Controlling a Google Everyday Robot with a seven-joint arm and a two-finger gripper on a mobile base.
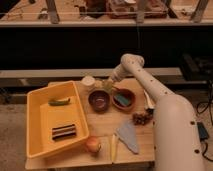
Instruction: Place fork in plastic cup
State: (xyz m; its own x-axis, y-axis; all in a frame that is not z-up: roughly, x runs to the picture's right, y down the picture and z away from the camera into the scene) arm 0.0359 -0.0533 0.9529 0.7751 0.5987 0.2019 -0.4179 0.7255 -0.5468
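- Camera view: claw (pixel 111 81) hangs over the plastic cup (pixel 107 85) near the tabletop's (pixel 102 125) far edge; its opening can't be made out.
- Yellow bin (pixel 41 119) holds a green item (pixel 59 102) and a dark striped block (pixel 64 132).

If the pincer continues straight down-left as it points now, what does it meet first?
Probably the plastic cup: the pincer hangs right at its top, at the table's far edge beside the white round cup. Depth is unclear, so it may pass just behind the rim.

Warm, dim light falls from above on the wooden table (pixel 105 130), with a dark band behind. The soft, grainy picture blurs the gripper (pixel 108 82) over the plastic cup (pixel 107 86)
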